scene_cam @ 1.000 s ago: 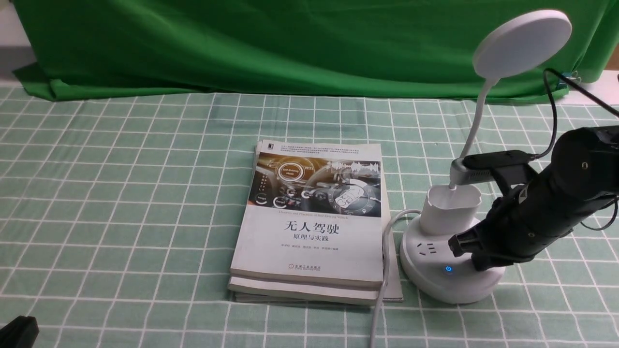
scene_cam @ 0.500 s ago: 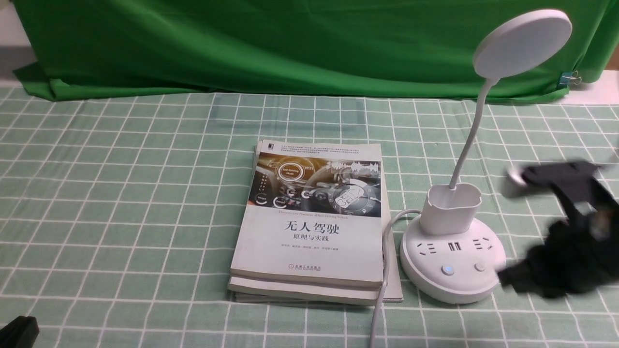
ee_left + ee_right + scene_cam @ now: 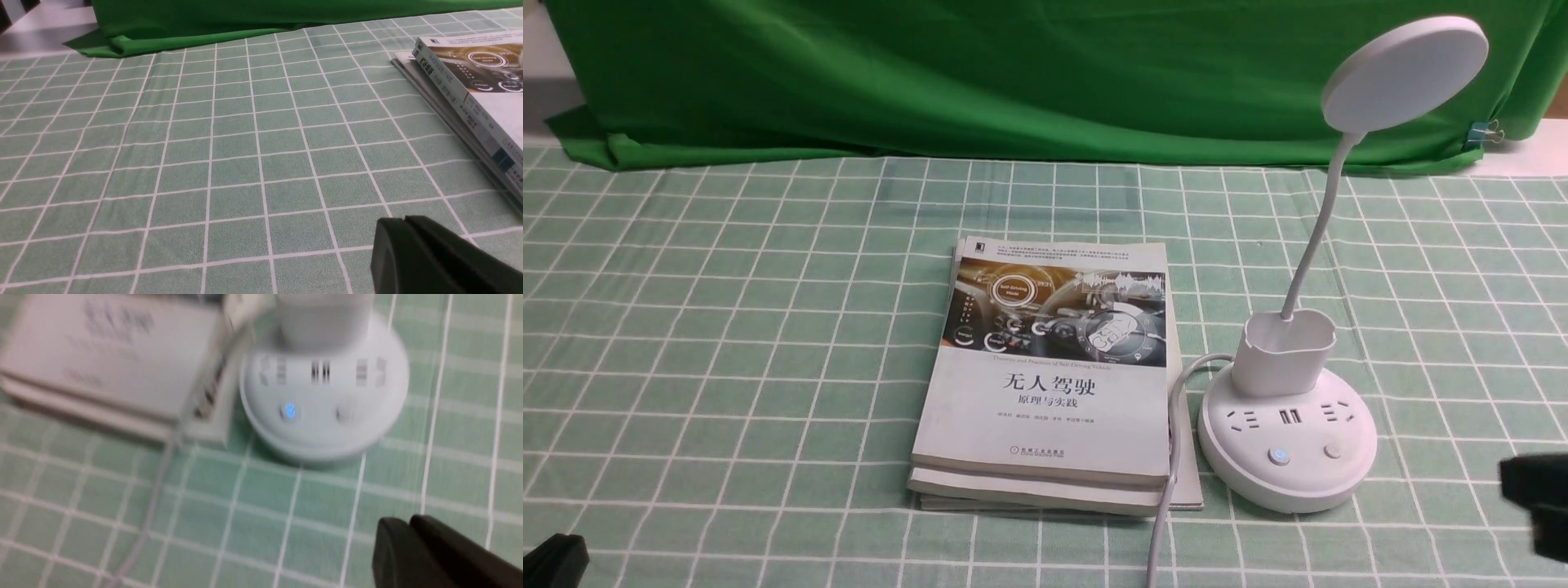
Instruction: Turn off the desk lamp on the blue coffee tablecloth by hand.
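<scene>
The white desk lamp [image 3: 1286,425] stands on the blue coffee tablecloth [image 3: 727,343] right of a book; its disc head [image 3: 1405,73] is unlit and raised on a bendy neck. A small blue light glows on the left button of its base [image 3: 1279,456]. The base also shows, blurred, in the right wrist view [image 3: 322,396]. My right gripper [image 3: 1535,498] is shut and empty at the right edge, apart from the lamp; it shows in its wrist view [image 3: 402,528]. My left gripper [image 3: 398,224] is shut and empty over bare cloth at the front left [image 3: 551,559].
A stack of books [image 3: 1049,376] lies left of the lamp, also in the left wrist view [image 3: 470,85]. The lamp's white cable [image 3: 1168,490] runs toward the front edge. A plain dark green backdrop cloth [image 3: 980,73] hangs at the back.
My right arm has pulled back from the lamp base toward the right front edge. The lamp's base and both buttons are now uncovered. The left arm has not moved.
</scene>
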